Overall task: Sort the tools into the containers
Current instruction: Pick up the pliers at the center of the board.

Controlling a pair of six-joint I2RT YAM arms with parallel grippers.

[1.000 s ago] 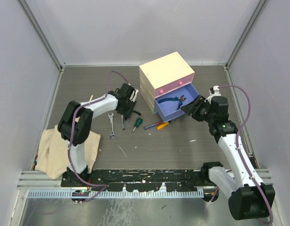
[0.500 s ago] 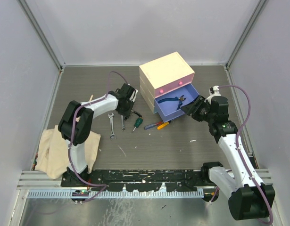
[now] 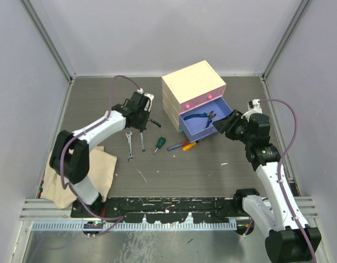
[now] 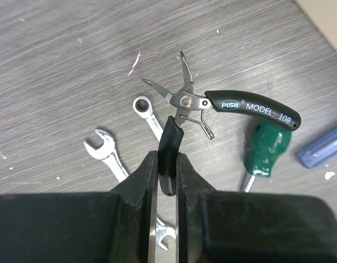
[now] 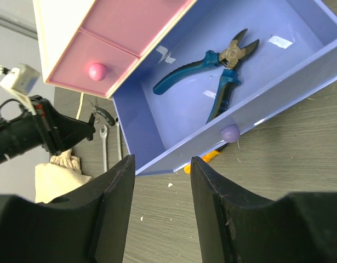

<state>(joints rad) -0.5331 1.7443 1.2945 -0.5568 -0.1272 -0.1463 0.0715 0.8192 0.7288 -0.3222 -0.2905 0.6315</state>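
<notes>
One handle of the black pliers (image 4: 184, 101) is being clamped between the jaws of the left gripper (image 4: 167, 160), likely for carrying. The open purple drawer (image 5: 283, 90) is being faced by the parted jaws of the right gripper (image 5: 161, 164).

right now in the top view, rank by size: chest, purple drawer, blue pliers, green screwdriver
1. cream chest
2. open purple drawer
3. blue-handled pliers
4. green-handled screwdriver
No close calls here.

2 wrenches (image 4: 105, 150) partly hidden behind left gripper (image 4: 167, 160); black pliers' (image 4: 250, 107) gripped handle part-covered; blue handle (image 4: 321, 148) cut by frame edge.
</notes>
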